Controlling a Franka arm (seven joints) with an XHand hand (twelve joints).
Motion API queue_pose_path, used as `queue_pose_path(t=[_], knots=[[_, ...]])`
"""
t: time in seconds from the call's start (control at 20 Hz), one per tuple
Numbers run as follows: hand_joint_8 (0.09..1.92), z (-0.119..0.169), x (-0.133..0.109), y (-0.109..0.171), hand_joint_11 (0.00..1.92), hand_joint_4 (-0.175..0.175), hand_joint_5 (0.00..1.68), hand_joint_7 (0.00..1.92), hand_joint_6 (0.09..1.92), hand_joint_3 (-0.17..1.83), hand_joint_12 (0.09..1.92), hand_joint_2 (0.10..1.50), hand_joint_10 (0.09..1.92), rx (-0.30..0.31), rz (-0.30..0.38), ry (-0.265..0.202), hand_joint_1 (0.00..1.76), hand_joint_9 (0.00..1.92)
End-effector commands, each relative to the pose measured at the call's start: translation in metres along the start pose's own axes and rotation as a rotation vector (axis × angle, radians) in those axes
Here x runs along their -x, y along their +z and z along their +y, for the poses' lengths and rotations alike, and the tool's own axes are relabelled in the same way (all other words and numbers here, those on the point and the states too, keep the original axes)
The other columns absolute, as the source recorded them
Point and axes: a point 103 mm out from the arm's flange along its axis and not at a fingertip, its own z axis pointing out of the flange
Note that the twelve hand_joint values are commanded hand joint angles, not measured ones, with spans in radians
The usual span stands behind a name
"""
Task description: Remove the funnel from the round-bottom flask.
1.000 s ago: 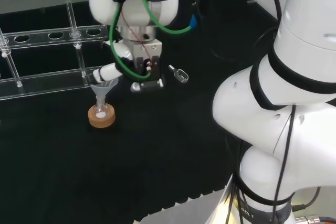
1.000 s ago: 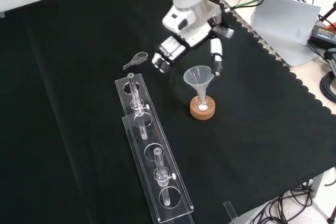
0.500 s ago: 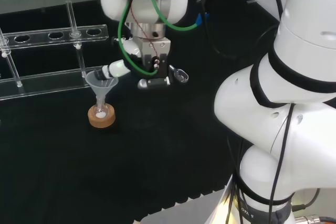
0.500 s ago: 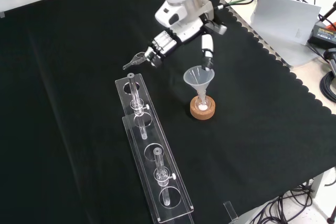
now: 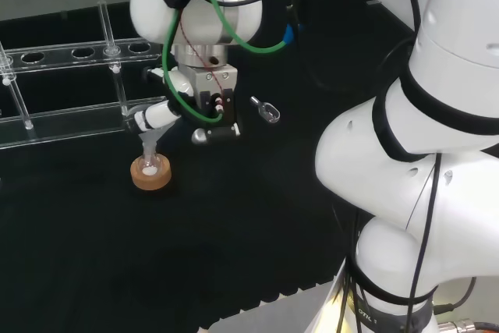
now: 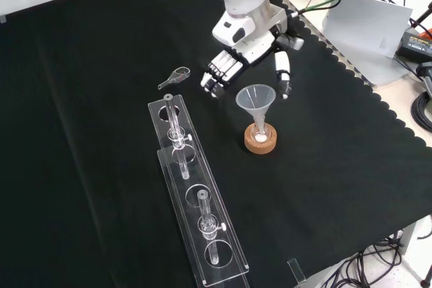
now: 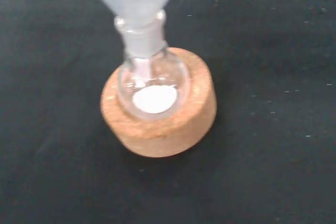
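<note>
The robot hand hangs above the table, palm turned down toward the funnel. Its fingers are bent at one side of the funnel's mouth and its thumb reaches down at the other side — in the front view both stand just beside the rim with a gap, so the robot hand is spread wide and holds nothing. In the head view the thumb lies across the top of the funnel.

The funnel still sits upright with its stem in the neck of the flask, which rests in a cork ring and has a bit of white powder at its bottom.

Black cloth covers the table. A clear rack lies to the left of the cork ring in the front view, and a small scoop lies beyond the rack's far end. At the table's scalloped right edge there are cables and a grey box.
</note>
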Motion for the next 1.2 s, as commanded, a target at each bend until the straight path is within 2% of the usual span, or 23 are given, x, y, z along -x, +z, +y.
queue_pose_path(t=[0.05,0.8,1.2], knots=[[0.09,0.001,0.008,-0.004,0.00,0.000,0.00,0.05,0.09,0.02,0.50,0.69,0.09,0.000,-0.003,0.002,0.35,0.00],[0.09,0.003,-0.008,-0.008,0.00,0.001,0.00,0.05,0.09,0.02,0.51,0.69,0.09,0.008,0.005,-0.027,0.35,0.00],[0.09,0.007,-0.010,-0.008,0.00,0.001,0.00,0.06,0.09,0.02,0.51,0.69,0.09,-0.003,-0.005,-0.027,0.35,0.00]])
